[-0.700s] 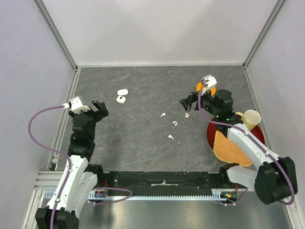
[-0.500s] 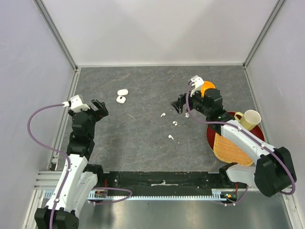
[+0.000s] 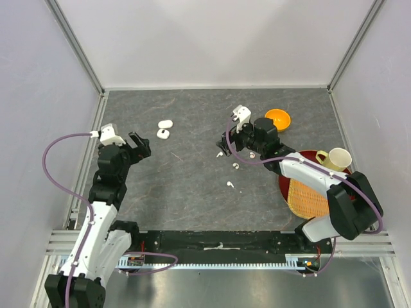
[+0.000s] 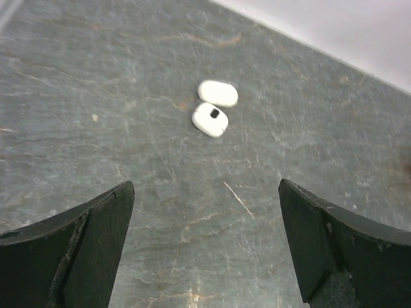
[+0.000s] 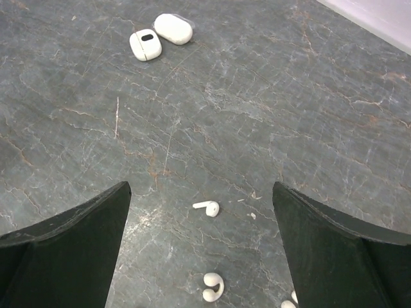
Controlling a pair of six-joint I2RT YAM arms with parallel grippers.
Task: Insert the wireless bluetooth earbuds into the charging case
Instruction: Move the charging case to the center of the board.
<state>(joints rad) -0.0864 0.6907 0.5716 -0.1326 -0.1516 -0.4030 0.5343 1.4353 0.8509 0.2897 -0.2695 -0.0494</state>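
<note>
Right wrist: right claw (image 5: 200, 187) spread wide, empty.

So the right gripper (image 3: 226, 142) has swung left off the orange bowl (image 3: 278, 119), which is now uncovered, well off to the gripper's right. One of the earbuds (image 3: 219, 154) is now right under its tips. The left gripper (image 3: 140, 144) crept slightly forward toward the cases (image 3: 164, 128).

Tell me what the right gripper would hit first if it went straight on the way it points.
The right gripper would likely meet the table much farther left, if at all, passing high over the nearer earbud, centred between its open fingers; a second earbud lies just beyond. Depth is unclear.
</note>
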